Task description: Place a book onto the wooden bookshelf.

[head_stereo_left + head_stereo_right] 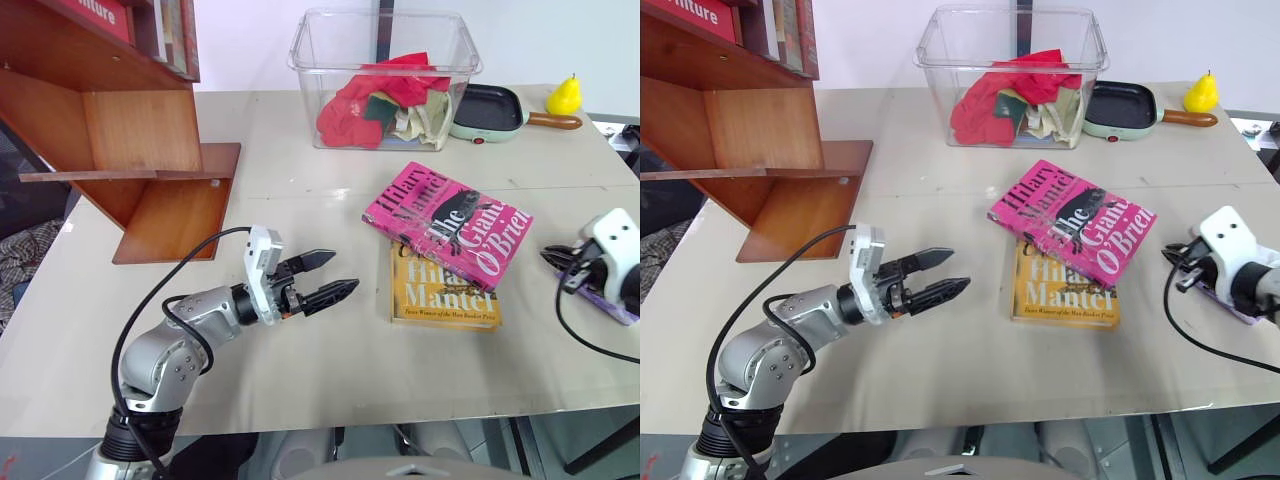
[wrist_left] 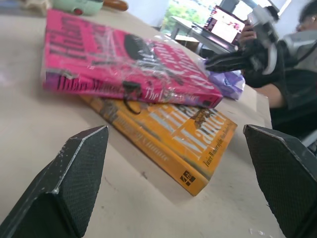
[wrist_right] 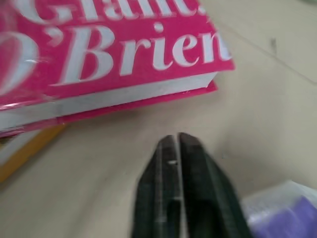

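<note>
The book, thick and bright pink with large white lettering, lies flat at the table's centre right, across a yellow-orange book. The wooden bookshelf stands at the far left, reddish-brown, with a bare lower board. My left gripper is open and nearly level a little left of the two books, pointing at them; its wide-apart fingers frame the book spines in the left wrist view. My right gripper is shut with nothing in it, its tips just off the pink book's right corner.
A clear plastic bin of red and pale cloths stands at the back. Right of it are a green pan and a yellow pear. A purple packet lies under my right hand. A person in dark clothes is beyond the right edge.
</note>
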Action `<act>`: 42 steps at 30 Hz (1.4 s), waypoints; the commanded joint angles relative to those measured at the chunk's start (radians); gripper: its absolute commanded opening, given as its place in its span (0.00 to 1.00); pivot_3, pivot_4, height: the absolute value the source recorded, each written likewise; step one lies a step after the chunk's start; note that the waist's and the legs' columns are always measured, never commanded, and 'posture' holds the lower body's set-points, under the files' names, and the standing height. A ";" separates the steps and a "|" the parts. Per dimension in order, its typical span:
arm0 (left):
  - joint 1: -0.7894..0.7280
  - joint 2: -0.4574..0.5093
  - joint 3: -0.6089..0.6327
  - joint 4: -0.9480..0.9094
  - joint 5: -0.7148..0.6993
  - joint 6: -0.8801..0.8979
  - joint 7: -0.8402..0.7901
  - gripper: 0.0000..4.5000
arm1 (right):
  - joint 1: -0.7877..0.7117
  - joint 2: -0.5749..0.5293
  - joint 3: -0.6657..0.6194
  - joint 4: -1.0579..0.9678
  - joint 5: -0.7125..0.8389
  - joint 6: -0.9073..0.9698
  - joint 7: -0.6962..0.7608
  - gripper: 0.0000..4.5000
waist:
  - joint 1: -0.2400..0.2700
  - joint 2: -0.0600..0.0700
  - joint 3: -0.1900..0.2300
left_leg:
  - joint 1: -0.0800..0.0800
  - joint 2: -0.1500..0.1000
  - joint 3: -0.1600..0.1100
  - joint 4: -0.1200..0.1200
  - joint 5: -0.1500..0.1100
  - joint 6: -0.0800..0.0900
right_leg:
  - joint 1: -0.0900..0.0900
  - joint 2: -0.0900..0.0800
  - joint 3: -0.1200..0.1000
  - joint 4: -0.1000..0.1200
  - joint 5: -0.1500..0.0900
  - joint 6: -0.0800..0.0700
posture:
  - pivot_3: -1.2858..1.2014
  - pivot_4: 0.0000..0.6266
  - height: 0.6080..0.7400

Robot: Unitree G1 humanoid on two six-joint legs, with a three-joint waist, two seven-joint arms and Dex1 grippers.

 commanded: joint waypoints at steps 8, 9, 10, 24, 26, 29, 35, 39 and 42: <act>-0.016 0.030 0.015 -0.060 0.042 -0.052 -0.013 1.00 | -0.177 0.076 0.172 0.078 -0.084 -0.111 -0.030 0.01 | -0.003 0.000 0.000 | 0.000 0.000 0.000 0.000 0.000 0.000 | 0.000 0.001 0.000 0.000 0.000 0.000 | 0.52 0.24 1.00; -0.012 0.037 0.018 -0.062 0.052 -0.067 -0.022 1.00 | -0.184 0.080 0.179 0.078 -0.086 -0.113 -0.030 0.01 | -0.003 0.000 0.000 | 0.000 0.000 0.000 0.000 0.000 0.000 | 0.000 0.001 0.000 0.000 0.000 0.000 | 0.52 0.24 1.00; -0.001 0.043 0.023 -0.065 0.062 -0.091 -0.038 1.00 | -0.191 0.086 0.186 0.079 -0.088 -0.117 -0.031 0.01 | -0.003 0.000 0.000 | 0.000 0.000 0.000 0.000 0.000 0.000 | -0.001 0.001 0.000 0.000 0.000 0.000 | 0.52 0.24 1.00; 0.198 0.108 0.130 -0.098 0.104 -0.209 -0.095 1.00 | -0.243 0.146 0.271 0.147 -0.123 -0.186 -0.008 0.01 | -0.007 0.000 0.000 | -0.001 0.000 0.000 -0.001 0.000 0.000 | -0.002 0.000 0.000 0.000 0.000 0.000 | 0.52 0.24 1.00; 0.194 0.097 0.124 -0.097 0.085 -0.182 -0.071 1.00 | -0.251 0.152 0.273 0.155 -0.127 -0.192 -0.007 0.01 | -0.007 0.000 0.000 | -0.001 0.000 0.000 -0.001 0.000 0.000 | -0.002 0.000 0.000 0.000 0.000 0.000 | 0.52 0.24 1.00; 0.163 0.070 0.115 -0.092 0.005 -0.080 -0.006 1.00 | -0.241 0.144 0.251 0.152 -0.126 -0.198 -0.008 0.01 | -0.007 0.000 0.000 | -0.001 0.000 0.000 -0.001 0.000 0.000 | -0.002 0.000 0.000 0.000 0.000 0.000 | 0.52 0.24 1.00; -0.036 -0.064 0.152 0.074 -0.388 0.291 0.367 1.00 | -0.027 0.082 0.021 -0.025 0.054 -0.221 0.112 0.06 | 0.021 0.000 0.000 | -0.003 -0.002 -0.006 0.000 0.000 0.000 | -0.001 0.000 -0.005 0.001 0.000 0.000 | 0.52 0.24 1.00; -0.123 -0.164 0.169 0.217 -0.488 0.362 0.538 1.00 | 0.175 0.090 -0.172 -0.208 0.227 -0.188 0.187 0.39 | 0.017 0.000 0.000 | -0.002 -0.002 -0.006 0.000 0.000 0.000 | -0.002 0.000 -0.004 0.001 0.000 0.000 | 0.52 0.24 1.00; -0.161 -0.234 0.176 0.311 -0.525 0.391 0.626 1.00 | 0.330 0.112 -0.304 -0.354 0.360 -0.136 0.215 0.68 | 0.019 0.000 -0.001 | -0.002 -0.002 -0.007 -0.001 0.000 0.000 | -0.001 0.000 -0.004 0.001 0.000 0.000 | 0.52 0.24 1.00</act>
